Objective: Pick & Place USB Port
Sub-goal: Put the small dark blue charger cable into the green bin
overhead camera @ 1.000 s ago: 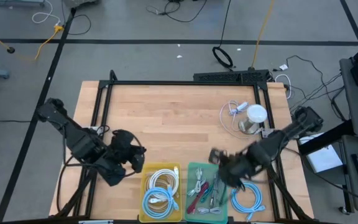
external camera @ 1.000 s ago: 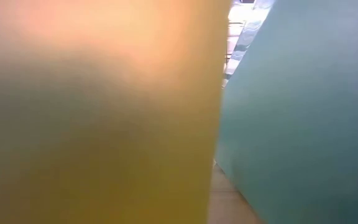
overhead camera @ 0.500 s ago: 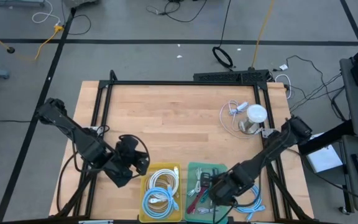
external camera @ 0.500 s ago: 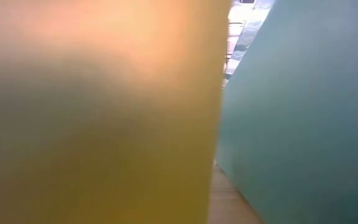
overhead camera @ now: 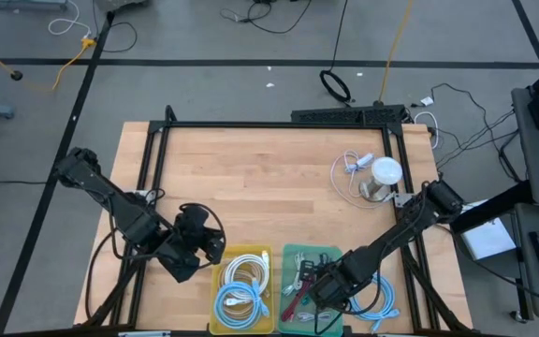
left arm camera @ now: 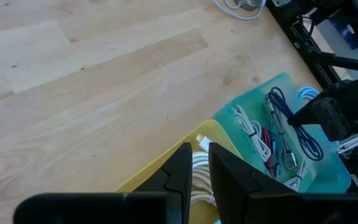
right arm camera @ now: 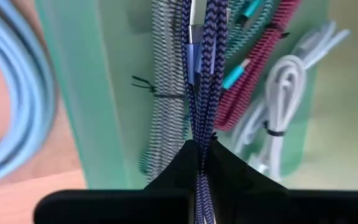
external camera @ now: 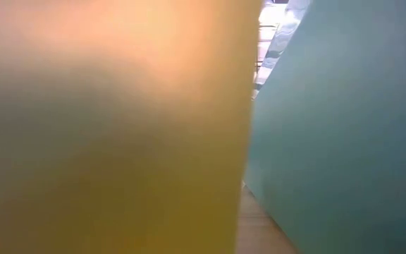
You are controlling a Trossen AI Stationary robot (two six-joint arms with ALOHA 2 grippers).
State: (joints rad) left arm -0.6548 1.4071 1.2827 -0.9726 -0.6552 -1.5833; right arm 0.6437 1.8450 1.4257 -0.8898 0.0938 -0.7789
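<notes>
Looking down from the high view, you see the right gripper point(overhead camera: 318, 292) low over the shallow green plastic tray point(overhead camera: 290, 255) at the table's near edge, its dark arm stretching back toward the right rear of the light wooden table point(overhead camera: 251, 178). Next to that tray on the left sits the yellow plastic tray point(overhead camera: 221, 260), holding coiled white and pale-blue cables. A loose coil of light-blue cable point(overhead camera: 382, 301) lies on the wood just right of the green tray. The left gripper point(overhead camera: 215, 245) waits just beside the yellow tray's left rim, arm folded back to the left. A small white-capped metal cylinder point(overhead camera: 383, 178) with a white cord stands far right.

The low view gives you only the two tray walls, yellow and green, filling the picture.

From the left wrist view, the left gripper's fingers point(left arm camera: 182, 169) stand narrowly apart with nothing between them, above the yellow tray's corner; the green tray beyond holds white, red and blue cables.

In the right wrist view, the right gripper's fingers point(right arm camera: 182, 163) are pinched tight on the blue-and-black braided USB cable point(right arm camera: 202, 74). Its long axis runs straight away from the fingertips along the green tray's length, the bundle lying over a grey braided cable point(right arm camera: 165, 93), beside a red braided cable point(right arm camera: 253, 68) and a tied white cable point(right arm camera: 281, 93).
</notes>
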